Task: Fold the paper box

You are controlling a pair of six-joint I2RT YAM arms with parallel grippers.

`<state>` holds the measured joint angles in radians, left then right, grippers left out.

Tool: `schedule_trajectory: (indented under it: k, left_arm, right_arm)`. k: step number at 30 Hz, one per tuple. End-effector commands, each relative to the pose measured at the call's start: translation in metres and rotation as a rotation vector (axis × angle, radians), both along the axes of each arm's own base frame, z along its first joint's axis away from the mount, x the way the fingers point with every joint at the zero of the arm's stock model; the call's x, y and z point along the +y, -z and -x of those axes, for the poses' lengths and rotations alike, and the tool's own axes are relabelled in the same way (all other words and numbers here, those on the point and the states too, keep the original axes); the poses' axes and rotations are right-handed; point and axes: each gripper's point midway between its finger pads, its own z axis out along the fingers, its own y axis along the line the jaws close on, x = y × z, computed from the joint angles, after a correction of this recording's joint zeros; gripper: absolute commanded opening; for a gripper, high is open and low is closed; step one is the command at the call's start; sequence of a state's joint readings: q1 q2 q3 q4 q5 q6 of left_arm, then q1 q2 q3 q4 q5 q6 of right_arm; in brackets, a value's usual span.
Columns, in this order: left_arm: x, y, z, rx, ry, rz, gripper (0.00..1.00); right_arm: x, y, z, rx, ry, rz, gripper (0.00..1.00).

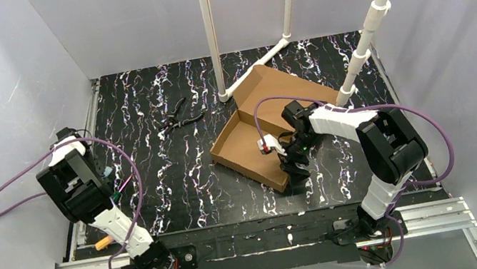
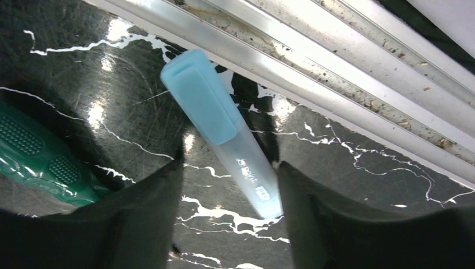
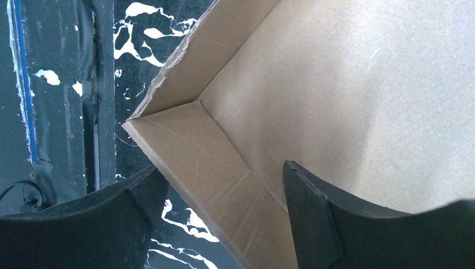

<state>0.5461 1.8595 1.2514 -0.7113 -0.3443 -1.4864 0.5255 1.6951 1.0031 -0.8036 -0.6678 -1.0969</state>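
Note:
The paper box (image 1: 249, 144) lies open, right of the table's middle, brown, with its side walls raised and its lid (image 1: 276, 85) spread flat behind it. My right gripper (image 1: 293, 168) is open at the box's near right corner. In the right wrist view the right gripper (image 3: 224, 168) straddles the box's raised side wall (image 3: 204, 159), with one finger outside over the table and one inside over the box floor (image 3: 347, 84). My left gripper (image 1: 107, 175) is at the far left, away from the box. It (image 2: 229, 165) is open over a light blue highlighter (image 2: 215, 115).
Black pliers (image 1: 178, 115) lie left of the box. White pipe posts (image 1: 211, 37) (image 1: 373, 23) stand behind and right of it. A green-handled tool (image 2: 33, 154) lies beside the highlighter, near an aluminium rail (image 2: 336, 73). An orange object (image 1: 102, 243) sits near the left base.

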Motion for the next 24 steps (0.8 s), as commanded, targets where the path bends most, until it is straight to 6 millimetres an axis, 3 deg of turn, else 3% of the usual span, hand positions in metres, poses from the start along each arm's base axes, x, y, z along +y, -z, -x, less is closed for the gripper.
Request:
schedule_trajectory:
  k: [1,7,11,16,20,24]
  left_arm:
    - [-0.010,0.006,0.011,0.012,0.014,0.035,0.49]
    - [-0.030,0.012,0.016,-0.015,0.024,0.102,0.28]
    - [-0.052,0.016,0.018,-0.026,0.068,0.133,0.24]
    - [-0.092,0.010,0.002,-0.068,0.199,0.134,0.21]
    - [-0.125,0.001,-0.017,-0.131,0.333,0.138,0.18]
    - [-0.148,-0.030,-0.037,-0.243,0.541,0.086,0.10]
  right_arm:
    - [-0.001,0.000,0.004,0.017,-0.009,-0.003,0.81]
    - [0.000,-0.002,0.004,0.015,-0.011,-0.007,0.81]
    - [0.000,-0.003,0.003,0.010,-0.012,-0.010,0.81]
    - [0.000,-0.005,0.003,0.006,-0.015,-0.016,0.81]
    - [0.000,-0.007,0.002,-0.008,-0.015,-0.016,0.81]
    - [0.000,-0.008,0.002,-0.014,-0.015,-0.018,0.81]
